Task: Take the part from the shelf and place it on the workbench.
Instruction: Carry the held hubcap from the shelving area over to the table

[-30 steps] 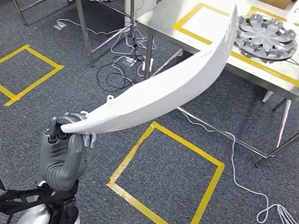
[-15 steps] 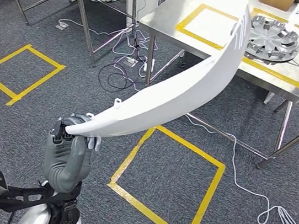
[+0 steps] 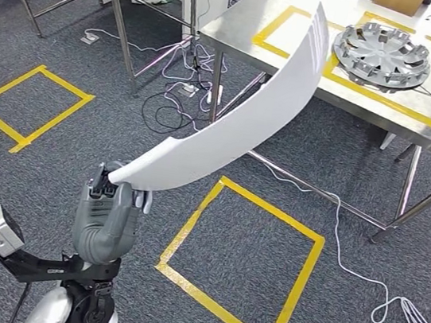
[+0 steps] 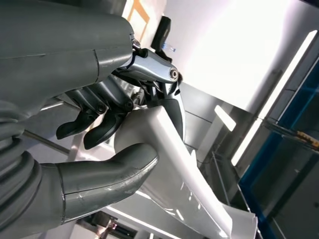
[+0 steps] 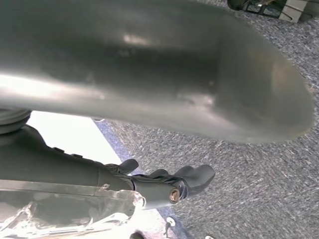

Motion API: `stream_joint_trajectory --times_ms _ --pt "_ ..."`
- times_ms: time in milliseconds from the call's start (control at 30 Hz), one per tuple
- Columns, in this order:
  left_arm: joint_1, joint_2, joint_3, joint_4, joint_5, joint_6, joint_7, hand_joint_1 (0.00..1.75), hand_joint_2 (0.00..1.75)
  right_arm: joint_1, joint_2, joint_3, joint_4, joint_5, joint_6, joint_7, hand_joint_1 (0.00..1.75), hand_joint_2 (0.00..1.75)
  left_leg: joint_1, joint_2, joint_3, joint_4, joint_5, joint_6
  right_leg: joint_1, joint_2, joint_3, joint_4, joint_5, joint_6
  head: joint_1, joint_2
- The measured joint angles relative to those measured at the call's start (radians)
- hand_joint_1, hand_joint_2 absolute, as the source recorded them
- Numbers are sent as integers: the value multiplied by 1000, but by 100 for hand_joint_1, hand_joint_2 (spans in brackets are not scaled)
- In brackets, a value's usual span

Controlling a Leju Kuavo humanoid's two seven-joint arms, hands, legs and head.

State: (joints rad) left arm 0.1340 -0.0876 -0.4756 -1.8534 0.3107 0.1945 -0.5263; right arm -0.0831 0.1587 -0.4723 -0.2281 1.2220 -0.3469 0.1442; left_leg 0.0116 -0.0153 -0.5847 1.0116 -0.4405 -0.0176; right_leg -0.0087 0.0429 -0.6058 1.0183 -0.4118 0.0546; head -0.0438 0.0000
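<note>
Head view, left to right. Left hand point(image 3: 102, 222): low at the left, fingers point(image 3: 102, 186) clenched around the near end of the part point(image 3: 236, 128); left wrist view confirms thumb under and fingers point(image 4: 98, 130) over that white end point(image 4: 177, 164). Part: long, curved white panel, held in the air at one end alone; long axis runs from the hand up and to the right, far tip pointing at the near edge of the steel surface point(image 3: 244, 29), appearing to overlap a yellow taped square point(image 3: 292, 29) there. Whether the tip is over the surface or short of it cannot be told. Wheel cover point(image 3: 381, 53): lies in a larger taped frame further right, apart from the tip. Right hand point(image 5: 169, 181): hangs over carpet, fingers loosely curled, holding nothing. Judgement: placing turns on carrying the held end forward along the part's axis; left hand alone bears it.
</note>
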Motion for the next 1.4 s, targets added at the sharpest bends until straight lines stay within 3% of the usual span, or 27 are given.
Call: stream_joint_trajectory --times_ms 867,1067,1233,1300,1400 --pt "1 -8 6 12 -6 21 12 175 175 1 0 0 0 0 -9 0 0 0 0 0 0 0 0 0 0 0 0 0 0 0 0 0" --pt "2 -29 10 12 22 145 25 175 175 1 1 0 0 -4 -18 2 0 0 0 0 0 0 0 0 0 0 0 0 0 0 0 0" --pt "-3 -35 9 12 35 181 14 175 175 2 2 -1 0 -6 -19 3 0 0 0 0 0 0 0 0 0 0 0 0 0 0 0 0" --pt "-13 -26 3 12 37 129 5 175 175 1 3 -1 0 -3 -11 0 0 0 0 0 0 0 0 0 0 0 0 0 0 0 0 0" --pt "-23 -2 -2 12 51 -54 -25 175 175 -1 3 -1 0 6 9 -7 0 0 0 0 0 0 0 0 0 0 0 0 0 0 0 0"
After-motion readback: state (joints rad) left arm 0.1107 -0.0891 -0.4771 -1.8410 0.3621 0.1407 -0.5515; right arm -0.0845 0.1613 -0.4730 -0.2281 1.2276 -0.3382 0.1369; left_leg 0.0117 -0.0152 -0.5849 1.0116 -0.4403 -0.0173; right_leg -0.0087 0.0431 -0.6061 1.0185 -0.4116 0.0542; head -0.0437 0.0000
